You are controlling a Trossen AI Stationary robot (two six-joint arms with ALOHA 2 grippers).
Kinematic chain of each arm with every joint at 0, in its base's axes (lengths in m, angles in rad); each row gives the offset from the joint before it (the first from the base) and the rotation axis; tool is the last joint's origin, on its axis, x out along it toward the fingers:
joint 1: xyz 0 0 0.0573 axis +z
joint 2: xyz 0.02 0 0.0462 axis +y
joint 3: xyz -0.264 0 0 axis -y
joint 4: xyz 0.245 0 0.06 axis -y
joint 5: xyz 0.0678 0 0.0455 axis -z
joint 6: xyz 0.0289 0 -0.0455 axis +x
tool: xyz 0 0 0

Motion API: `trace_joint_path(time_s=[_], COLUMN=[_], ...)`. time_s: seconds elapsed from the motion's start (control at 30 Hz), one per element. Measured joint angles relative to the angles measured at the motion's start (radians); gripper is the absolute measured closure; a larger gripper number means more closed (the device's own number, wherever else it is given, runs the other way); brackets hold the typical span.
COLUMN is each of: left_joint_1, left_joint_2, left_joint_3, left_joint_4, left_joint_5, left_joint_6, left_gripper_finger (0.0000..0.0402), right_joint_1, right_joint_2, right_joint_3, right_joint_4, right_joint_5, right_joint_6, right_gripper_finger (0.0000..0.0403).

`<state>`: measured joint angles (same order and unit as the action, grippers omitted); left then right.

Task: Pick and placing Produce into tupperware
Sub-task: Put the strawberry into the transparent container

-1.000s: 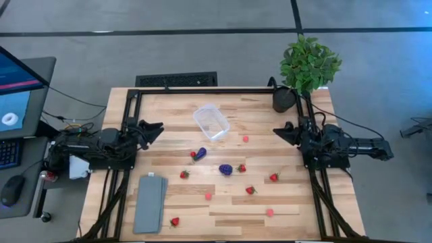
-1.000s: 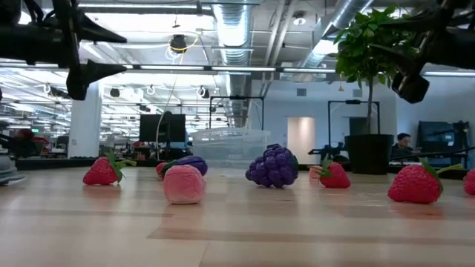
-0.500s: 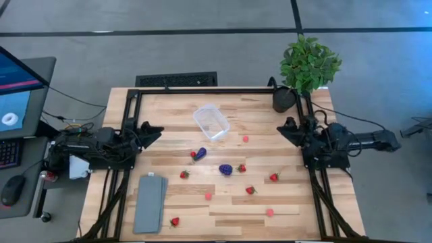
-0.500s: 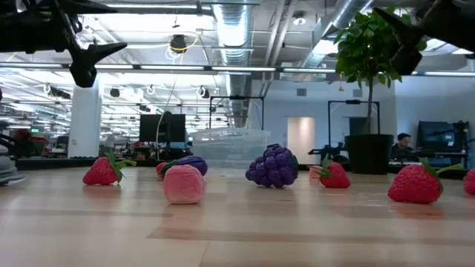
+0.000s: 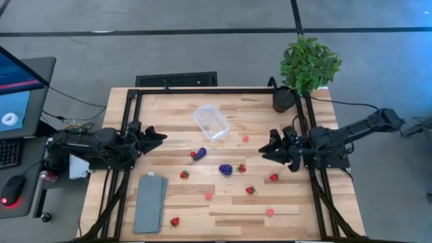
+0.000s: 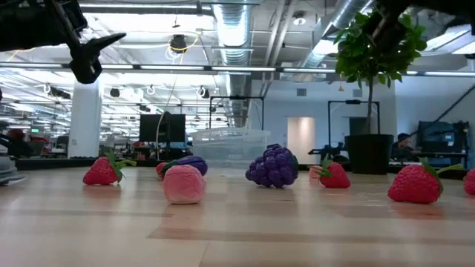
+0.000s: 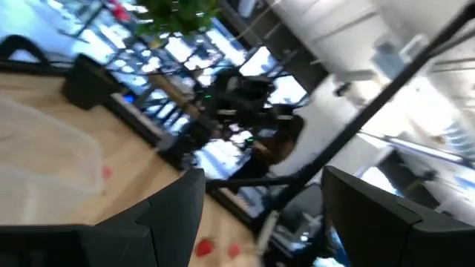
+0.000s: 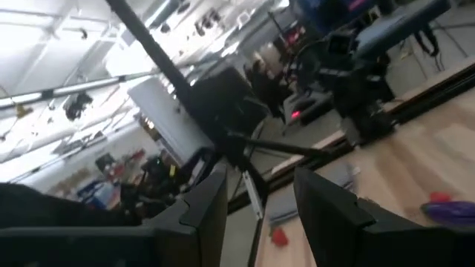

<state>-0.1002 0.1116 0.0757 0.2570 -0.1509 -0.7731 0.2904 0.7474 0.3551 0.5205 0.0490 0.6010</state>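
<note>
Produce lies loose across the middle of my pale wooden counter point(image 5: 175, 202): red toy strawberries with green tops, the nearest to my right arm at point(image 5: 274, 177), small pink pieces, one purple grape cluster point(image 5: 225, 169) and a purple eggplant point(image 5: 200, 154). None of it is in the small clear plastic tupperware point(image 5: 212, 121), which stands empty toward the far edge, left of centre.

My right gripper point(image 5: 268, 146) hangs over the right side of the counter with its fingers apart and nothing between them, well above the pieces. My left gripper point(image 5: 156, 137) waits at the left edge, also spread and empty.

My worry is the grasp itself: these pieces are tiny and rounded, so a slightly off-centre pinch could squirt one sideways, perhaps off the counter. The tub looks light, and a careless drop might nudge it.

Both wrist views are tilted up at the room, so I cannot judge height over the fruit from them. The low view cuts off both grippers at its top edge.
</note>
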Motion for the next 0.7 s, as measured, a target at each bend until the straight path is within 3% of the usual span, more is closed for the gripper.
trace_joint_path(time_s=[0.33,0.53,0.7], left_joint_1=[-0.001,-0.001,-0.001], left_joint_2=[0.045,0.045,0.045], left_joint_3=[0.0,0.0,0.0], left_joint_4=[-0.031,-0.038,-0.045], left_joint_5=[-0.073,-0.09,-0.063], left_joint_6=[0.173,0.228,0.21], left_gripper_finger=[0.0141,0.0141,0.0141], right_joint_1=[0.019,0.063,0.116], right_joint_2=[0.1,0.111,0.111], right_joint_3=[0.17,0.258,0.302], right_joint_4=[-0.047,-0.356,-0.648], right_joint_5=[0.001,0.001,0.0], right_joint_6=[-0.093,-0.101,0.016], right_gripper_finger=[0.0223,0.0223,0.0223])
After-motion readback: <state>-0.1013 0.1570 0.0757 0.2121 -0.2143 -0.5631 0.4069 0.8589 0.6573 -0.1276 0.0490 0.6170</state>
